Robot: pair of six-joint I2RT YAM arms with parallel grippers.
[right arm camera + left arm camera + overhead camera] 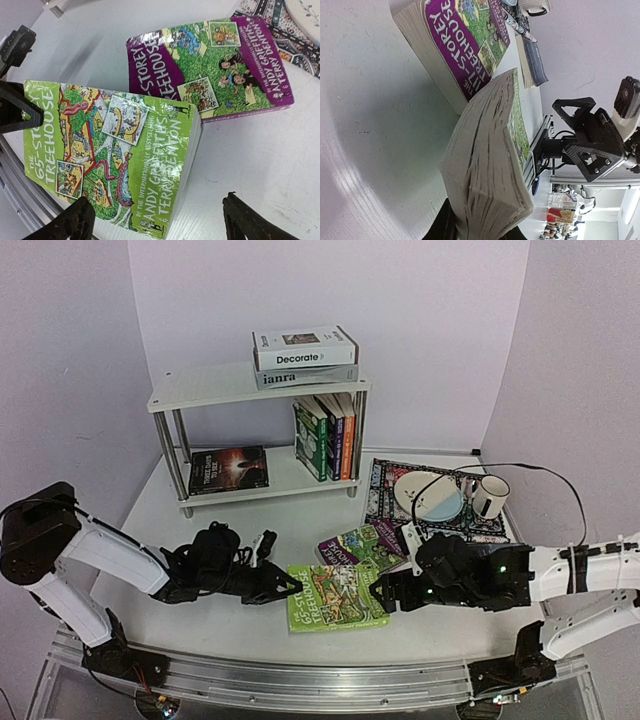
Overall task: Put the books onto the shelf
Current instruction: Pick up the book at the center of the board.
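One green book (337,598) pinched in left gripper (290,588)

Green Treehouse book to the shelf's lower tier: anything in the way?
Nothing visible: bare table runs from the green book to the gap on the lower tier of the shelf. The purple book lies off to the right; the right gripper is open at the green book's edge.

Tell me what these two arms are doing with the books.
The left gripper is clamped on the page edge of the green Treehouse book. The right gripper stands open at its opposite edge. The purple Treehouse book lies flat just behind, and the shelf already holds several books.
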